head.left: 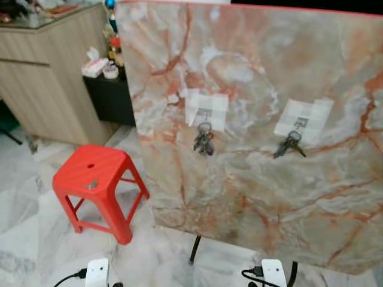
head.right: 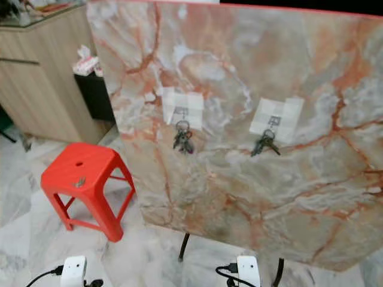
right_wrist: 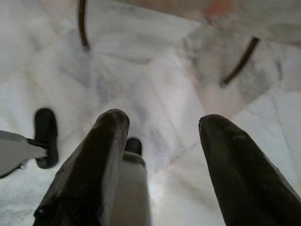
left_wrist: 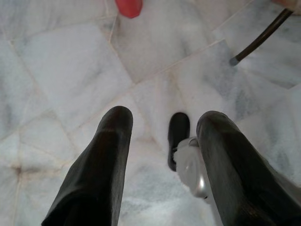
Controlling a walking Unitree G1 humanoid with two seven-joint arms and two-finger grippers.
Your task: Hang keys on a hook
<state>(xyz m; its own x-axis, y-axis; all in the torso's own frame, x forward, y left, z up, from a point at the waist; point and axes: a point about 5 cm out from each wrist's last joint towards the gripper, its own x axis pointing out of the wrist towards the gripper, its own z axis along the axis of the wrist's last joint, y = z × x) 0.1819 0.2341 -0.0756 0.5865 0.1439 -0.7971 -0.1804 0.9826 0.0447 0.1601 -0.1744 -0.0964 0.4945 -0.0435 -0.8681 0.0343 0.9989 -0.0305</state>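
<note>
**Marble board, two key bunches on hooks**

Marbled board (head.left: pixel 257 197) upright on thin legs. Left keys (head.left: pixel 203 142) and right keys (head.left: pixel 289 145) hanging from taped hooks (head.left: pixel 204 115). Probably light, hard, jingly, slippery; best pinched at the ring. Left gripper (left_wrist: pixel 162 136) and right gripper (right_wrist: pixel 162 129) low over the floor, fingers apart, empty. Red stool (head.left: pixel 96 179) beside.

I can't make out single keys in either bunch: the left keys (head.left: pixel 203 142) and the right keys (head.left: pixel 289 145) are dark clumps, and the hooks (head.left: pixel 301 123) above them are too small to read. The marble board (head.left: pixel 257 72) runs off the right edge, and its black legs (head.left: pixel 195 249) are mostly hidden behind it. A small grey thing (head.left: pixel 91 185) on the red stool (head.left: pixel 96 179) is too tiny to name. The clutter on the dark shelf (head.left: pixel 111 98) is blurred.
</note>
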